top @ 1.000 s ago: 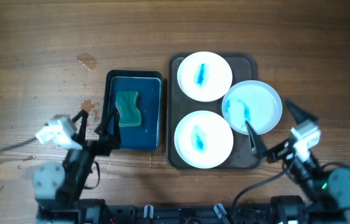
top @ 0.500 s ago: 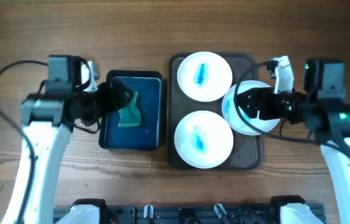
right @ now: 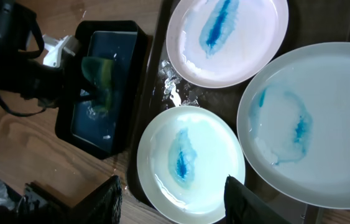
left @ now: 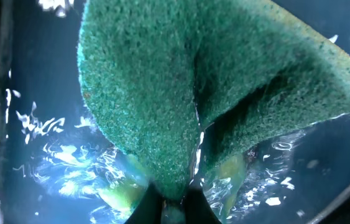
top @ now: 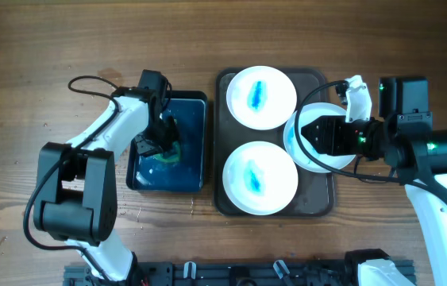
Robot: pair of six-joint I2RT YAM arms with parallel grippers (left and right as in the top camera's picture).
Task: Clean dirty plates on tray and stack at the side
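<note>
Very little of this job is done yet, by my reckoning. The left pincer (top: 158, 140) is down in the water basin (top: 187, 171) and is clamped on the green sponge (left: 181, 93), which folds upward from between its fingers, with water glinting just beneath. (The wrist view shows it soaked.) So the sponge is wetted and in hand, but it is nowhere near a plate; the tray (top: 317, 200) lies off to that pincer's side, toward the other arm.

The right pincer (right: 173, 186) hangs over the tray with its fingers half open and nothing between them. The largest plate (right: 311, 124) sits right below it and slightly to one side. It rests partly over the tray's edge. The other two are just ahead of its fingertips: the nearer plate (right: 190, 162) in line with the gap, the farther plate (right: 224, 37) beyond it. All three carry blue smears, so none looks wiped.

No clean stack shows anywhere on the wooden table (top: 48, 48). As I judge it, everything remains: each plate has to be lifted or steadied, scrubbed with the sponge, and set aside one on another. Which plate the right pincer means to take first, I cannot tell.
</note>
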